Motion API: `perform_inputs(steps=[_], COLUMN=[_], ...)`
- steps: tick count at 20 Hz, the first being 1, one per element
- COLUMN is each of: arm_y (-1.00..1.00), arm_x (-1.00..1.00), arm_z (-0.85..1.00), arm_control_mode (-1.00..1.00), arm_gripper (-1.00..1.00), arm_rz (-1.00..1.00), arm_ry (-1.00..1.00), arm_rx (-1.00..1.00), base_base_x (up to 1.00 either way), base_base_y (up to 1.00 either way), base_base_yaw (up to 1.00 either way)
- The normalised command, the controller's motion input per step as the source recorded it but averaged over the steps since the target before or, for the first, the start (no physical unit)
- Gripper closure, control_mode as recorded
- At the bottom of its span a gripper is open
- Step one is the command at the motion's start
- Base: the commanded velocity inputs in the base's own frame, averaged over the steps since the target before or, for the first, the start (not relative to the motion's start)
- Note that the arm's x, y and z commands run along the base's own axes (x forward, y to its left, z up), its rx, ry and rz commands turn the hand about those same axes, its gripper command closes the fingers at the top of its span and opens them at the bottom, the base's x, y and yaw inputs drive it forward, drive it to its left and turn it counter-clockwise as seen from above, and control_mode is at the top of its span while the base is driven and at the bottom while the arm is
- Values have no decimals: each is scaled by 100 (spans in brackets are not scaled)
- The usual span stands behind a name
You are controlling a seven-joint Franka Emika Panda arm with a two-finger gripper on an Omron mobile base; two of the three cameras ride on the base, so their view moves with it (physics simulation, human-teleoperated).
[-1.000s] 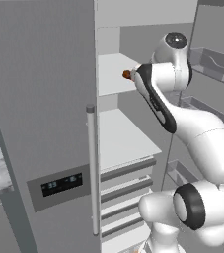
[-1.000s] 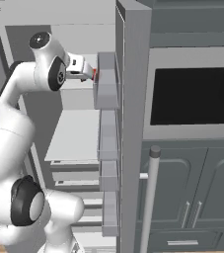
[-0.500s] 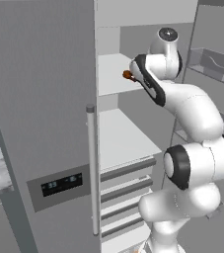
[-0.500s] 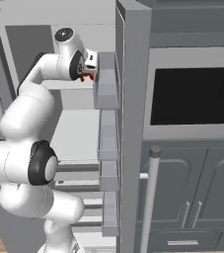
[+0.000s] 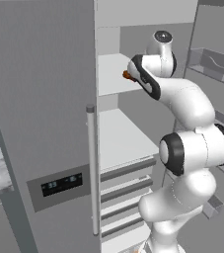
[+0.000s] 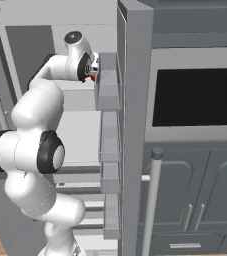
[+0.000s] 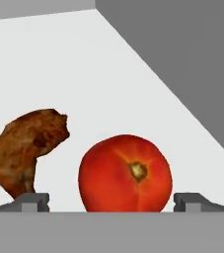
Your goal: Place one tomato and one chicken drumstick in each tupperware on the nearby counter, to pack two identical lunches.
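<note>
**With jaws wide on a fridge shelf: first pick, tomato lined up**

While the arm (image 5: 182, 104) reaches up into the open fridge (image 5: 44, 99), nothing is packed yet by the look of it. This reads as the approach for the first grab.

Largest first:
- Fridge: door swung open, white shelves inside. The hand sits at the upper shelf (image 5: 111, 74), seen in both base views.
- Gripper (image 7: 111, 202): fully open, holding nothing. Both fingertips (image 7: 34, 201) show low in the hand view, well apart.
- Tomato (image 7: 125, 174): red, stem scar facing the camera, sitting on the shelf between the two fingertips and just ahead of them. Gap on each side, much closer to the right tip as the hand view shows it. Not touched yet, as far as I can tell.
- Chicken drumstick (image 7: 24, 150): brown, just outside and ahead of the left fingertip in that view, near the tomato but apart from it.

Next move, my read: ease forward until the tips straddle the tomato's widest part, then close. Watch the left tip, since it could nudge the drumstick on the way in. Round fruit may roll if contact is off-centre.

Counter: just showing at the far left of the left base view. Tupperware: hard to place from here.
</note>
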Motion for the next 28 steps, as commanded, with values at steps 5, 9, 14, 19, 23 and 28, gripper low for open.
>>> perform_inputs(steps=[5, 9, 14, 19, 23, 28], arm_y=[-9, -1, 0, 35, 41, 12], arm_x=[54, 25, -7, -93, -100, -100], arm_z=[-11, -9, 0, 11, 4, 5], arm_control_mode=[-100, -100, -100, -100, -100, -100], arm_gripper=[-100, 100, 100, 100, 100, 100], arm_rz=[0, 0, 0, 1, 2, -7], arm_ry=[0, 0, 0, -31, -33, 31], arm_rx=[0, 0, 0, -10, -15, 10], base_base_x=[0, 0, 0, 0, 0, 0], base_base_y=[0, 0, 0, 0, 0, 0], base_base_yaw=[0, 0, 0, 0, 0, 0])
